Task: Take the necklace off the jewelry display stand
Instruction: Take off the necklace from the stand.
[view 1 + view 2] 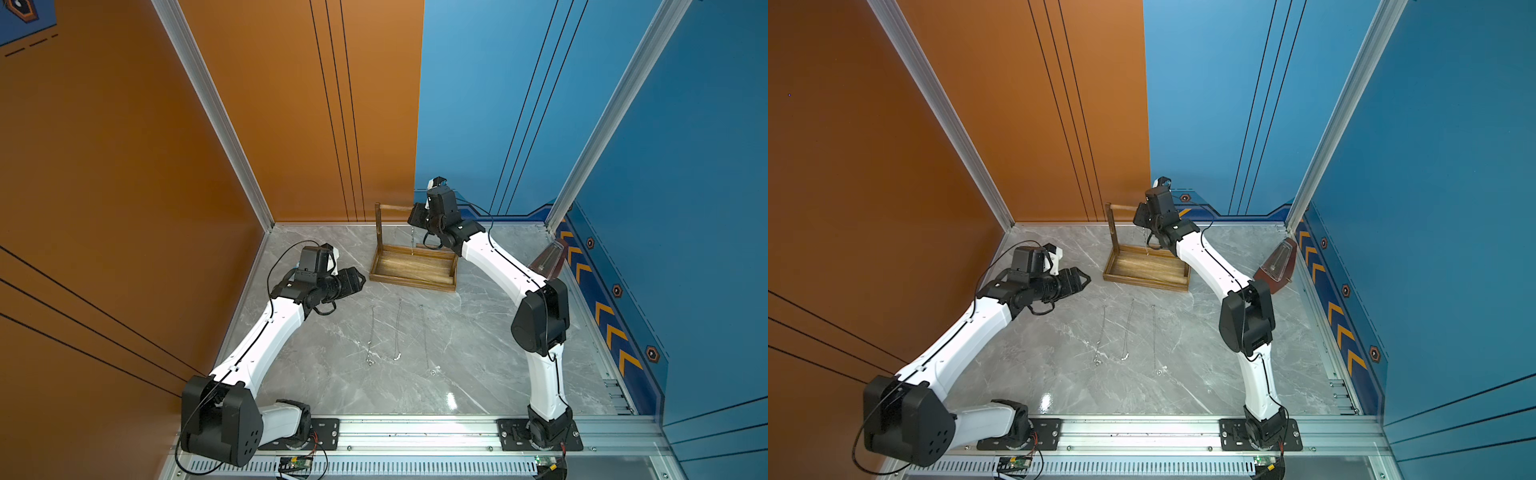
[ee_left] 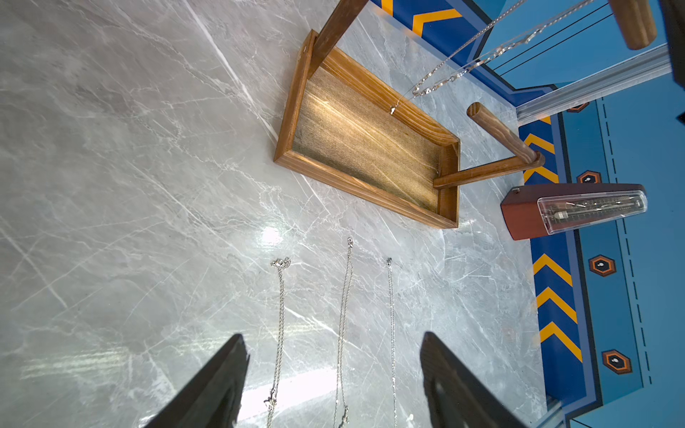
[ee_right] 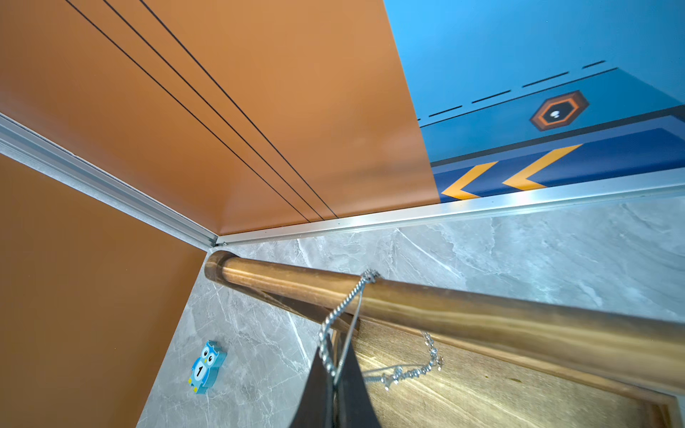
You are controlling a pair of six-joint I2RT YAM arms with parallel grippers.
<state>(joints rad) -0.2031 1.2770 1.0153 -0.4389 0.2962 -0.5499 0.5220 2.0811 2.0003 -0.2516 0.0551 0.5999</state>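
The brown wooden jewelry display stand (image 1: 411, 283) stands at the back of the marble table, seen in both top views. A silver necklace (image 3: 346, 302) loops over its top rod (image 3: 482, 315), and its pendant end hangs over the tray. In the right wrist view my right gripper (image 3: 332, 355) is shut on the necklace's chain just below the rod. My left gripper (image 2: 332, 335) is open and holds nothing. It hovers left of the stand (image 2: 370, 148), above the table. In the left wrist view the hanging necklace (image 2: 463, 63) stretches down from the rod.
Three silver chains (image 2: 346, 296) lie side by side on the marble in front of the stand, also seen in a top view (image 1: 398, 328). A dark red metronome (image 1: 548, 259) stands at the right wall. A small blue owl block (image 3: 205, 367) lies near the back left corner.
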